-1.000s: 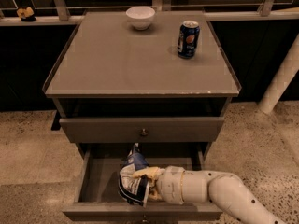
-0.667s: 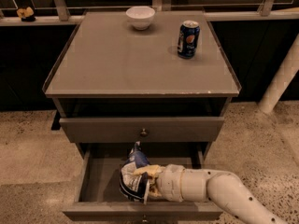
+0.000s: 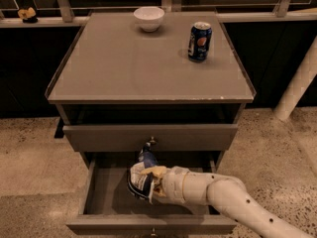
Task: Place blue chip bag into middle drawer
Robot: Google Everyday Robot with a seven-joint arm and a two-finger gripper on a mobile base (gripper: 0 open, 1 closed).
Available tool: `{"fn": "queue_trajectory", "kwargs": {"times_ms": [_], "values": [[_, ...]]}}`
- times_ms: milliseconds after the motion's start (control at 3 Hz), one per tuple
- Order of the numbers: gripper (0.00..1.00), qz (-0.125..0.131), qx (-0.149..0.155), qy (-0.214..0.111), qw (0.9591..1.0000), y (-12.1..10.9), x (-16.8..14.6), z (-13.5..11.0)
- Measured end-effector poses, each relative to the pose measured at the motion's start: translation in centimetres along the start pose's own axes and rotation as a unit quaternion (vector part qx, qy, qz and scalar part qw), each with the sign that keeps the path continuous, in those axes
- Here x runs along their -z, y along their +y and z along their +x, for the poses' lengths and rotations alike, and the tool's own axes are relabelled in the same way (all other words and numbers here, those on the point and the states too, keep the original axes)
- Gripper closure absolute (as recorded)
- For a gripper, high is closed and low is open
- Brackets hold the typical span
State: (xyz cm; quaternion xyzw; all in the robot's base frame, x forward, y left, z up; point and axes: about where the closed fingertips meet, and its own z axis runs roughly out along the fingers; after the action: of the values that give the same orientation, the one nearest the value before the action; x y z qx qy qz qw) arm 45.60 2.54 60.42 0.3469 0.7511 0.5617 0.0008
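Inside the open middle drawer, the gripper clamps its fingers on the blue chip bag, whose long axis stands near upright, top end toward the drawer's back.

No word can be read for certain anywhere in this view. The blue soda can standing on the cabinet top carries a round red-and-white emblem on its side, and whatever lettering it bears is too small to make out. The blue chip bag shows white patches and traces of white lettering, none of it legible; it is inside the open middle drawer, clasped between the fingers of the gripper, which reaches into that drawer from the right
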Motion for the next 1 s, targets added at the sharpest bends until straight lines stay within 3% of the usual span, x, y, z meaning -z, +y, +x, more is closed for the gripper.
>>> {"fn": "queue_trajectory", "kwargs": {"times_ms": [333, 667, 1000], "values": [[1.0, -0.006, 0.019, -0.033, 0.9992, 0.5, -1.5, -2.4], [1.0, 0.002, 0.022, -0.035, 0.9991, 0.4, -1.9, -3.1], [1.0, 0.017, 0.023, -0.042, 0.9987, -1.5, -3.5, -3.6]]}}
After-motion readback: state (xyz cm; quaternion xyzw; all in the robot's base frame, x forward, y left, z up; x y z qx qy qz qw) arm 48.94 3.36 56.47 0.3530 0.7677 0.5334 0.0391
